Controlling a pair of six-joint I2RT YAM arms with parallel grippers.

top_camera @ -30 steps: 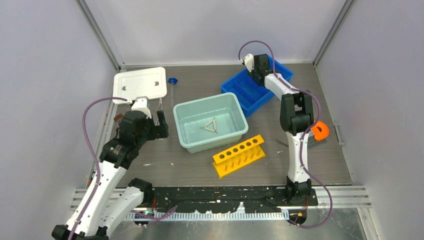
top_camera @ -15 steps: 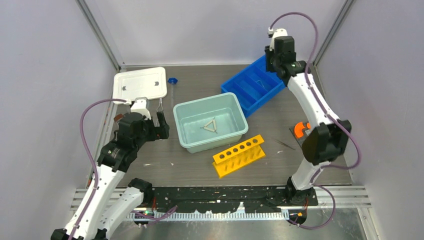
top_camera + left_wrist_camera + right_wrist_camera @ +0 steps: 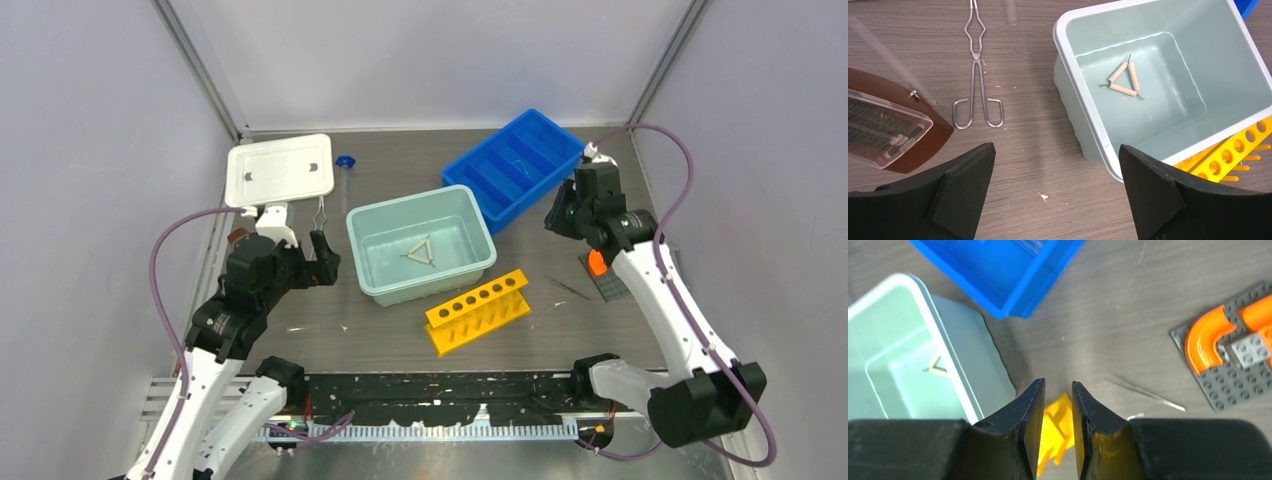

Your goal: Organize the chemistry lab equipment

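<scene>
A wire triangle [image 3: 421, 252] lies in the pale teal tub [image 3: 420, 195]; it also shows in the left wrist view [image 3: 1123, 80] and the right wrist view [image 3: 937, 365]. Silvery tongs [image 3: 320, 210] lie flat left of the tub, clear in the left wrist view [image 3: 977, 65]. A slim clear tube with a blue cap [image 3: 345, 165] lies beyond them. Thin tweezers [image 3: 568, 288] lie right of the yellow rack [image 3: 1143, 392]. My left gripper [image 3: 318, 260] is wide open and empty above the table, near the tub's left wall [image 3: 1055, 146]. My right gripper [image 3: 557, 218] is nearly shut and empty [image 3: 1058, 382].
A blue divided tray [image 3: 515, 165] stands at the back right. A white lid [image 3: 280, 168] lies at the back left. A yellow tube rack [image 3: 478, 311] lies in front of the tub. A grey studded plate with orange pieces [image 3: 600, 268] lies right. A brown block [image 3: 893, 130] lies left.
My right arm has swung back from above the blue tray and risen over the table between the tray and the studded plate. My left arm has shifted only slightly.
</scene>
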